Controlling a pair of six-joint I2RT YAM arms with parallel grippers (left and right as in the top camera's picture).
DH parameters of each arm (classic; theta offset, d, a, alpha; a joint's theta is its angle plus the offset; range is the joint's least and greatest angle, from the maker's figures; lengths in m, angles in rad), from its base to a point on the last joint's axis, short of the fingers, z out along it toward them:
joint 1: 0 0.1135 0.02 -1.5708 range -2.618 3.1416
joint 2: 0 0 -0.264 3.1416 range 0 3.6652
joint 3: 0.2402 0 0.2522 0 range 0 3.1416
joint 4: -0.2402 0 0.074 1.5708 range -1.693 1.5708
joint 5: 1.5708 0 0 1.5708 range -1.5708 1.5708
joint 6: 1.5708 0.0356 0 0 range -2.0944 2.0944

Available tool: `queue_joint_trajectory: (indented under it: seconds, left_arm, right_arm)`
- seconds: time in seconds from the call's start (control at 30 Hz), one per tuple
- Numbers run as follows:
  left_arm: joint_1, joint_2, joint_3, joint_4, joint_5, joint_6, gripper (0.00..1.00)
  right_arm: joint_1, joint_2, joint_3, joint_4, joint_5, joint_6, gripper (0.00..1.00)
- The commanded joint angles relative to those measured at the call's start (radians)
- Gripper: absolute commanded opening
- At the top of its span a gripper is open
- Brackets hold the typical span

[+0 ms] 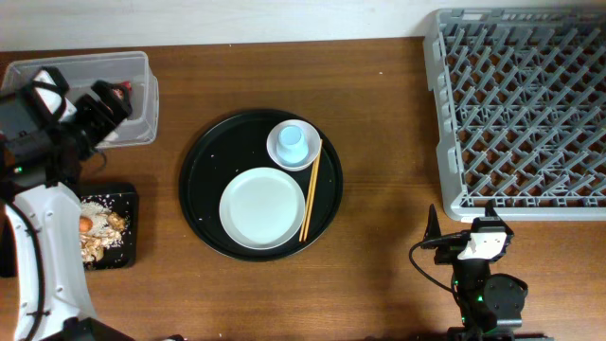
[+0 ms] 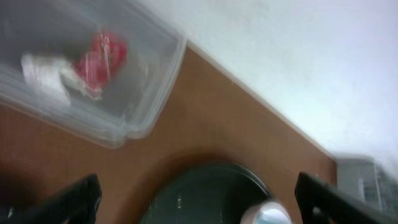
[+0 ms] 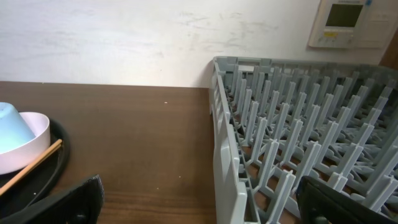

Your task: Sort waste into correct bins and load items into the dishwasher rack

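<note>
The clear tub [image 2: 134, 93] holds a red wrapper [image 2: 102, 55] and a crumpled white tissue [image 2: 42, 74]. My left gripper [image 2: 202, 200] is open and empty, just right of the clear tub [image 1: 57, 74]. The flat black tray [image 1: 131, 248] carries rice, brown scraps and an orange carrot [image 1: 87, 224]. On the round black tray [image 1: 201, 180] lie the white plate [image 1: 263, 208], the chopsticks [image 1: 311, 189] and the white bowl [image 1: 280, 153] with the blue cup [image 1: 294, 140] in it. My right gripper [image 1: 462, 227] is open and empty, near the front left corner of the grey rack [image 1: 521, 104].
The rack's left wall [image 3: 225, 155] stands right in front of my right gripper [image 3: 205, 202]. The bowl [image 3: 28, 144], cup [image 3: 11, 127] and a chopstick [image 3: 34, 163] show at the left of the right wrist view. A white wall runs behind the table.
</note>
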Motion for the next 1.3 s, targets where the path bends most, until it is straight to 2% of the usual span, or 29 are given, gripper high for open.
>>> queue_joint_trajectory:
  seconds: [0.0,0.07,0.17,0.37,0.53,0.9,1.27]
  left_arm:
    - [-0.004,0.020,-0.009,-0.181,0.077,0.047,0.99]
    - [-0.016,0.023,-0.013,-0.290,0.077,0.085,0.99]
    - [-0.045,0.023,-0.048,-0.347,0.076,0.087,0.99]
    - [-0.137,0.023,-0.172,-0.308,0.076,0.079,0.99]
    - [-0.179,0.023,-0.183,-0.285,0.077,0.080,0.99]
    - [-0.180,0.023,-0.183,-0.286,-0.147,0.079,0.99]
    - [-0.180,0.023,-0.183,-0.287,-0.158,0.079,0.99]
  right_arm:
    - [0.006,-0.009,-0.007,-0.004,0.008,-0.006,0.98]
    - [0.006,-0.009,-0.007,-0.004,0.008,-0.006,0.98]
    - [0.006,-0.009,-0.007,-0.003,0.008,-0.006,0.98]
    - [0.006,-0.009,-0.007,-0.003,0.008,-0.006,0.98]
    - [0.006,-0.008,-0.007,-0.004,0.008,-0.006,0.98]
    - [0.006,-0.009,-0.007,-0.004,0.008,-0.006,0.98]
    - [0.006,-0.009,-0.007,-0.004,0.008,-0.006,0.98]
